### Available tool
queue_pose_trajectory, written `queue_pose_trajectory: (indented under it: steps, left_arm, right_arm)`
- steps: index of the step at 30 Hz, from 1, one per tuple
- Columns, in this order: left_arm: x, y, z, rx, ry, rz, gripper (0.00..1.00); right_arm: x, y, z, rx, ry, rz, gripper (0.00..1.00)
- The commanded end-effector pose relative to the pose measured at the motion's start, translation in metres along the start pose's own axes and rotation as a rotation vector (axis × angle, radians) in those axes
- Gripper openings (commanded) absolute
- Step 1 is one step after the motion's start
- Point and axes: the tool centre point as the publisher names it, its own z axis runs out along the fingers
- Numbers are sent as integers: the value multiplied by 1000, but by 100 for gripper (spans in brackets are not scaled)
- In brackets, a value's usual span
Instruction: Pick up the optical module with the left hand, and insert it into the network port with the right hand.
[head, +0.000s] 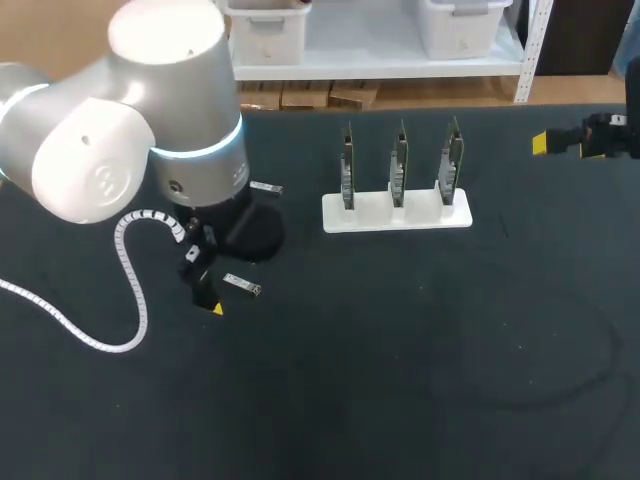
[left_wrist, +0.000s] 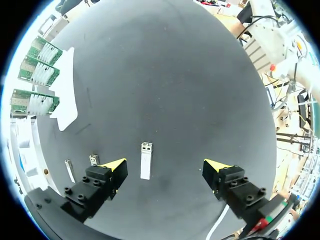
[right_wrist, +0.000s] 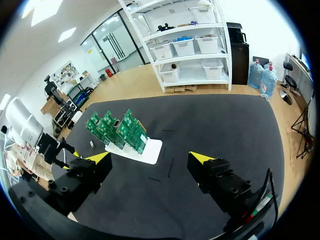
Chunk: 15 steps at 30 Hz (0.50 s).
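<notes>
A small silver optical module (head: 242, 285) lies flat on the black table just beside my left arm's gripper (head: 212, 296). In the left wrist view that module (left_wrist: 145, 160) lies on the table between the fingers of my left gripper (left_wrist: 165, 168), untouched, with the jaws wide open. The network ports are on three green boards (head: 398, 165) standing upright in a white stand (head: 420, 214) at the table's middle back. My right gripper (head: 545, 143) hangs at the far right edge, well away from the stand. In its own wrist view the right gripper (right_wrist: 150, 159) is open and empty, with the boards (right_wrist: 117, 130) ahead.
A second module (head: 266, 187) lies behind my left arm. The left wrist view shows two more modules (left_wrist: 93, 159) (left_wrist: 69, 170) outside one finger. A white cable (head: 130, 290) loops from the left arm over the table's left side.
</notes>
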Motion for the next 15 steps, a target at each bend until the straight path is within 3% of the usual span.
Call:
queue_pose_trajectory:
  steps: [1,15]
  left_arm:
    - [1,1,5,15,4,3,100]
    - [5,3,11,15,0,-11,100]
  right_arm:
    - [0,0,0,0,0,0,100]
    - [0,0,0,0,0,0,100]
